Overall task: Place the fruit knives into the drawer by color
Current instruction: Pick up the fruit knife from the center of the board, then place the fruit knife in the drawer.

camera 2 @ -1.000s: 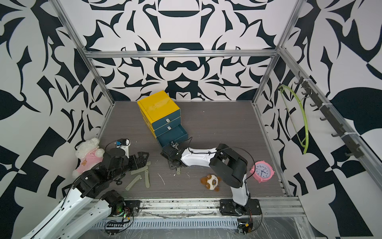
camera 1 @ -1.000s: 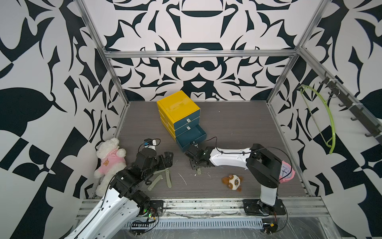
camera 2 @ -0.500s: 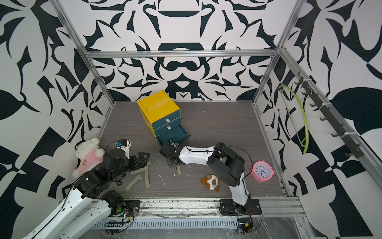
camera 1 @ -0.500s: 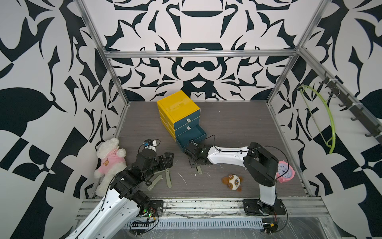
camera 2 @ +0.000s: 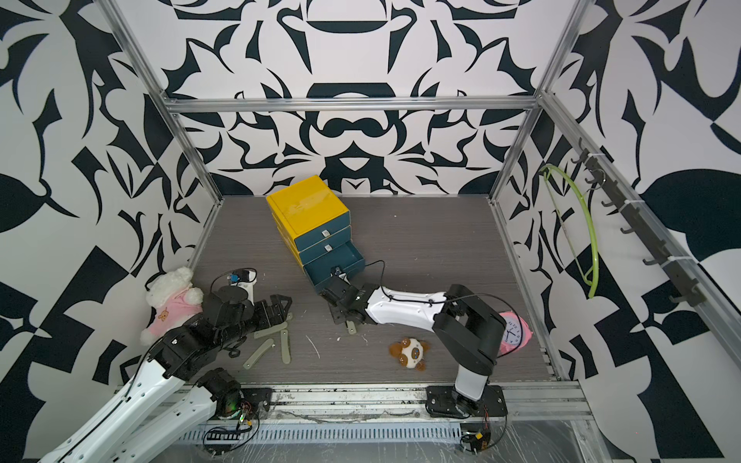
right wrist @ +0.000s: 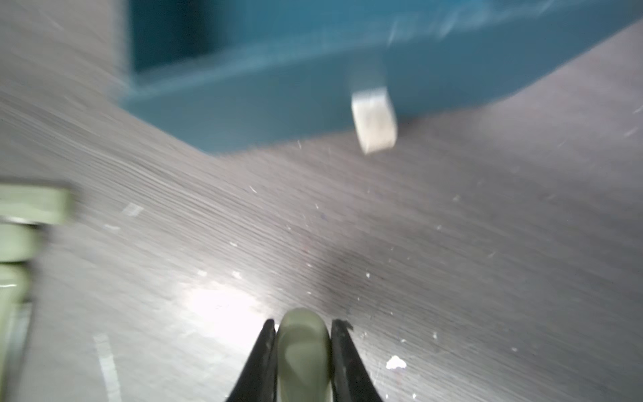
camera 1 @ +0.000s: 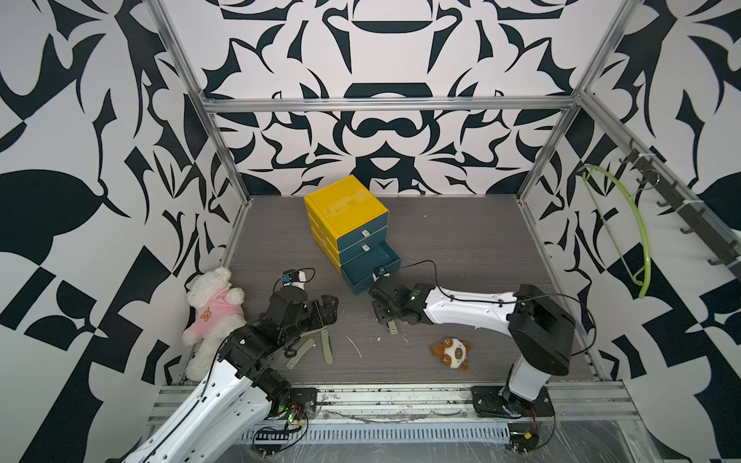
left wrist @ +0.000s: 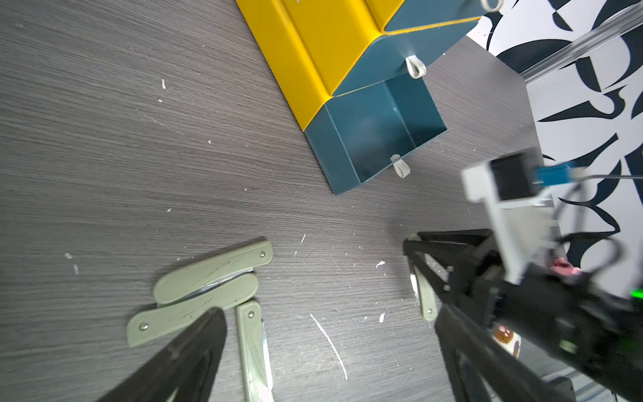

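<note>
In front of the yellow cabinet (camera 1: 345,208), its bottom drawer (camera 1: 371,262) alone of three pulled out, the right gripper (right wrist: 303,325) pinches one green knife (right wrist: 303,358), while three more knives (left wrist: 193,309) lie near the wide-open, empty left gripper (camera 1: 328,309).

Olive-green knife (right wrist: 302,348) btwn my black right fingers (right wrist: 259,362); 3 more olive knives (left wrist: 208,271) near left. Cabinet (camera 1: 345,208) yellow w/ dark-teal drawers (camera 1: 371,260). Bench (camera 1: 461,240) grey woodgrain; walls (camera 1: 401,48) blk-white swirls.
</note>
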`<state>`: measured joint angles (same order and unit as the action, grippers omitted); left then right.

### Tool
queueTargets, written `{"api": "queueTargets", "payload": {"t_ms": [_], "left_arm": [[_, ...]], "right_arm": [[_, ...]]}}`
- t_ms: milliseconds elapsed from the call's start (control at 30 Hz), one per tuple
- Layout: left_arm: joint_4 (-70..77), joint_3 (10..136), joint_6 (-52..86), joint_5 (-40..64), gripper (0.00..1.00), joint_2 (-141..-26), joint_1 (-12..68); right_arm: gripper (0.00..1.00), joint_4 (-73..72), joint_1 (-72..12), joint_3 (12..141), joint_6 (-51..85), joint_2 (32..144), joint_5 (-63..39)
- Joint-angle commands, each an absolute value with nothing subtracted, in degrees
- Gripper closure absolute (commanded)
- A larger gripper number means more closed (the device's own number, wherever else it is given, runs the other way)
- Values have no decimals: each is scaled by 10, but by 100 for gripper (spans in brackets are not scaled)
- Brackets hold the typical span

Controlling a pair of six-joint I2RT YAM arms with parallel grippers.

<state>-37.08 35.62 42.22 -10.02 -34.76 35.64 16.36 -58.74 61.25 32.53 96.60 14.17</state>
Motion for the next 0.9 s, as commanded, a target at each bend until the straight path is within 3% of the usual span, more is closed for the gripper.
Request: {"api": "queueTargets", "payload": {"t_ms": [0,200,533,867], "left_arm": [[-368,351,427,-101,1,-348,357],[-372,349,435,-112,1,-347,357],[-371,341,451,-115,1,-351,357],[-371,323,459,-108,1,-346,357]], "right_arm": [[90,119,-589,601,322,903,163],[90,94,-552,639,362,865,171],[90,21,-481,734,592,996,178],[89,-74,-456,727,730,1060,184]]}}
